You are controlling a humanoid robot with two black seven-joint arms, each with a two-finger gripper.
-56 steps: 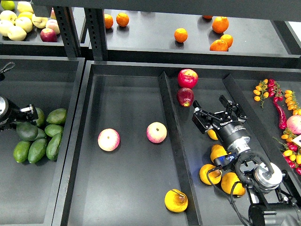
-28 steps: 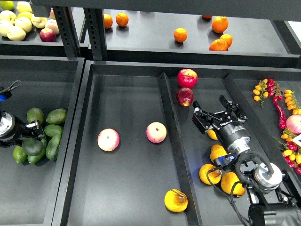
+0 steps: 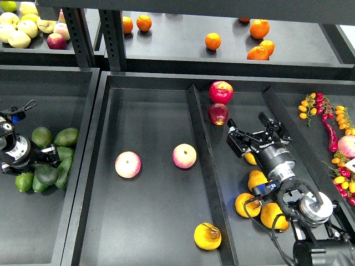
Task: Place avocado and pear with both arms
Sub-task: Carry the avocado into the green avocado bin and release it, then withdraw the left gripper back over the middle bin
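While clenched on it, left gripper [image 3: 46, 164] around the avocado [image 3: 46, 174].

Dark avocado [image 3: 46, 174] sits atop the green pile; yellow-orange stemmed pear [image 3: 207, 236] lies low in the middle tray.

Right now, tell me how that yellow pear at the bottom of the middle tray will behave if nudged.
The pear looks lumpy and roundish, so it would probably wobble or roll unevenly rather than slide. It lies beside the tray's divider wall, which would likely stop a rightward roll. Its skin looks smooth and slightly glossy, so a pincer may slip unless it closes across the widest part.
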